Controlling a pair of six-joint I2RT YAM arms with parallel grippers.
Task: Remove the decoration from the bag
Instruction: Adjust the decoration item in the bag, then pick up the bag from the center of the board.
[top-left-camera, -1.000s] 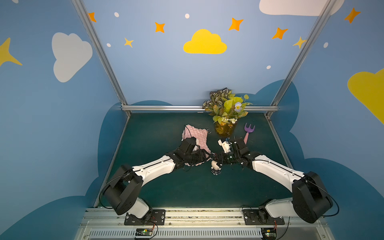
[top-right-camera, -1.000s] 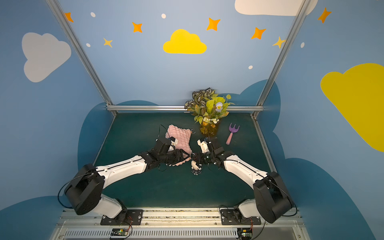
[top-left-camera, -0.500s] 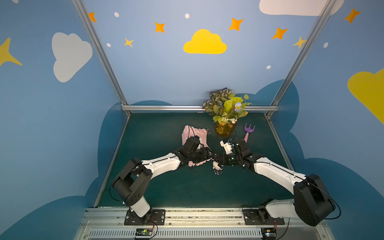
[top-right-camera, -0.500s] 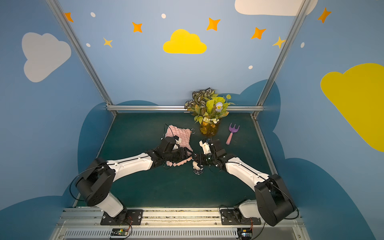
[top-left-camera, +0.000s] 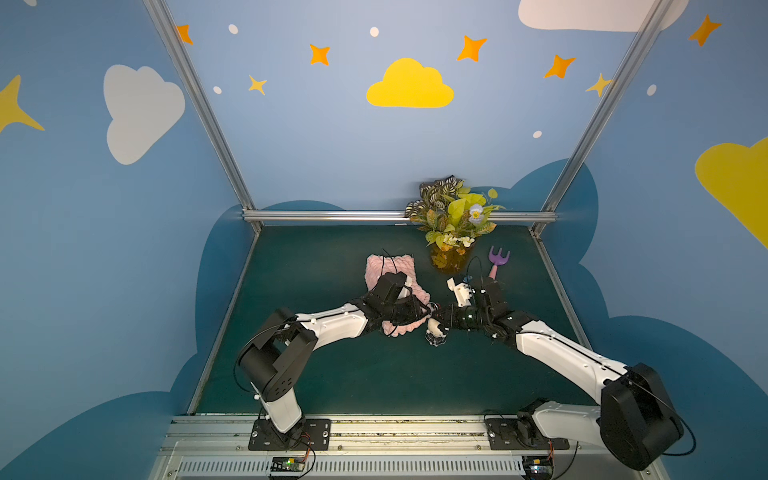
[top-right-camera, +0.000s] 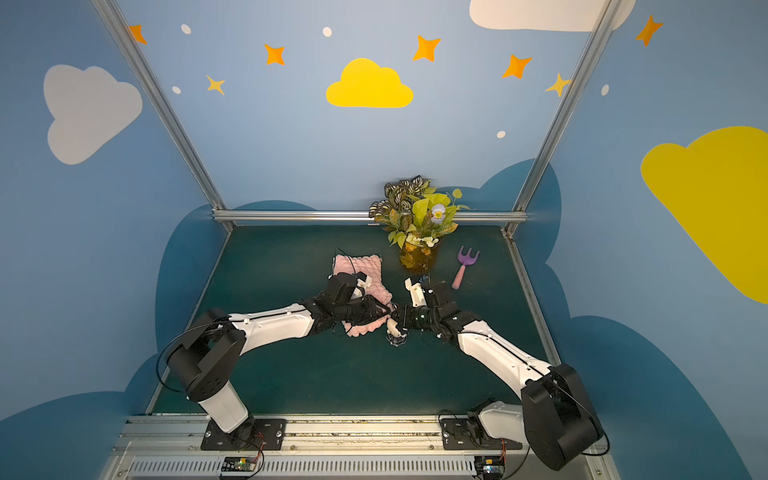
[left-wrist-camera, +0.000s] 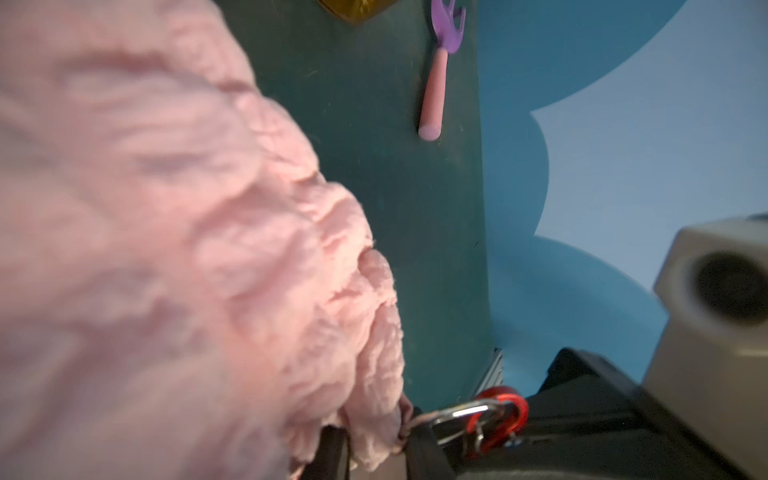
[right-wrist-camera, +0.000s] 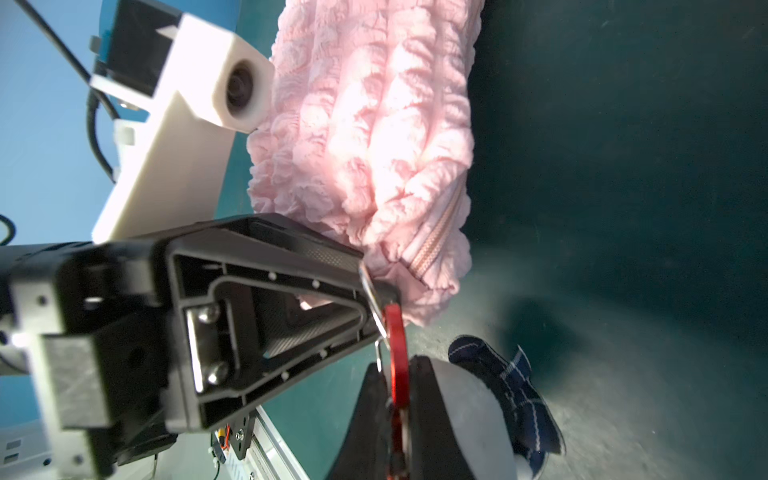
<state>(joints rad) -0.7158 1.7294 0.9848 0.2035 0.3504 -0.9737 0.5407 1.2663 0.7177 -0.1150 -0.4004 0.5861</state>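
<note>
Left gripper (right-wrist-camera: 374, 286) is closed to a pinch on the corner of the bag (right-wrist-camera: 374, 124), right at the metal ring (left-wrist-camera: 457, 413) fixed there. The right gripper (right-wrist-camera: 398, 376) is clamped flat on the red clasp (right-wrist-camera: 395, 340) of the decoration (top-left-camera: 435, 331). In both top views the bag lies on the green table (top-left-camera: 332, 374) under the left wrist. The decoration hangs just off the bag's near corner, between the two grippers; whether it touches the table cannot be told. The clasp appears hooked through the ring, so the two are not yet parted. Failure modes: if the grippers pull apart with the clasp's gate closed, the load passes to the soft fabric corner. That corner may slip from the left pinch, and the whole bag would then drag after the right arm. The narrow clasp may also rotate or pop out of the right jaws under a sideways pull. Both wrists sit very close together, so a twisting move risks contact between them. A wide swing of the right arm could strike the potted plant (top-left-camera: 451, 232) or toy rake (top-left-camera: 497, 261) just behind it.
</note>
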